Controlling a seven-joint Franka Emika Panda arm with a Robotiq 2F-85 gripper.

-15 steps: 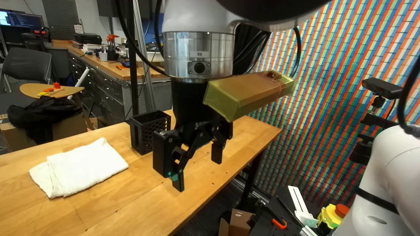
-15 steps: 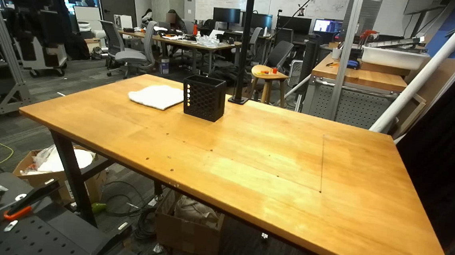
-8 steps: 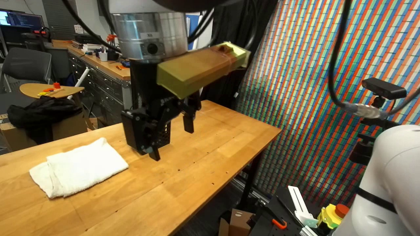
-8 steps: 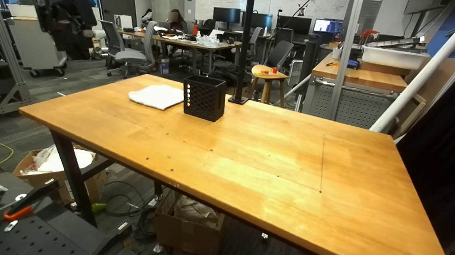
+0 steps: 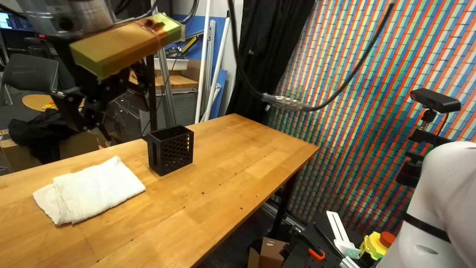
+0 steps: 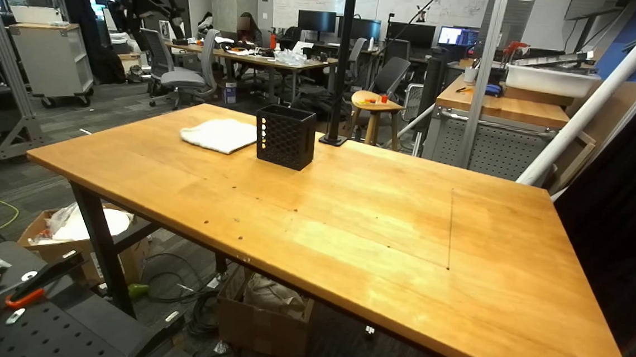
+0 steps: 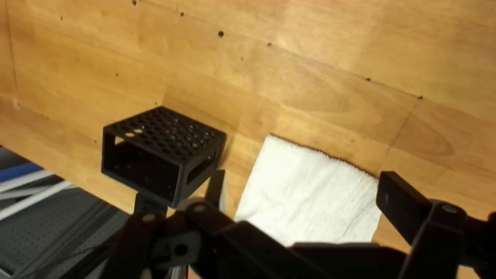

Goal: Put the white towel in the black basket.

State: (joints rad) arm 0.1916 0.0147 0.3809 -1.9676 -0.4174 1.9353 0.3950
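Robotiq gripper [image 7: 302, 176] gaped wide, nothing held! Folded white towel [image 5: 93, 190] looked light, soft, grippy; mid-cloth pinch seemed best.

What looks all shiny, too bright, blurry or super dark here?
In an exterior view, the table has pale shiny patches; in the wrist view, the closest parts of the gripper are blurry, and the black basket is mostly dark inside; in an exterior view, the white towel is very bright, with little texture showing.
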